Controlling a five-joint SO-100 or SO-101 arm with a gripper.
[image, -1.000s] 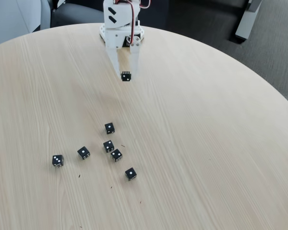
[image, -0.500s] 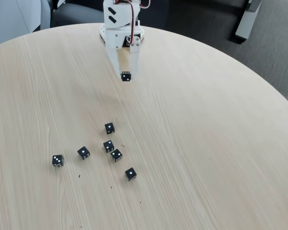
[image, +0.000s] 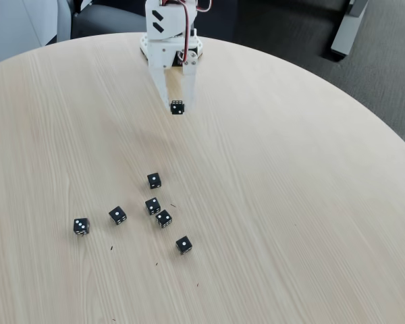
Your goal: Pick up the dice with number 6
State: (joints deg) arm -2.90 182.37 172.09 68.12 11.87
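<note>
Black die [image: 177,106] gripped in pincer [image: 177,108] (open wood [image: 290,202] all around).

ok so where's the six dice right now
In the fixed view the dice with number 6 sits between the tips of the white hand near the table's far edge, well apart from the six other dice clustered nearer the camera.

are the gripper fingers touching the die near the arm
Touching: the fixed view shows the die pinched at the gripper tips, no gap either side.
</note>
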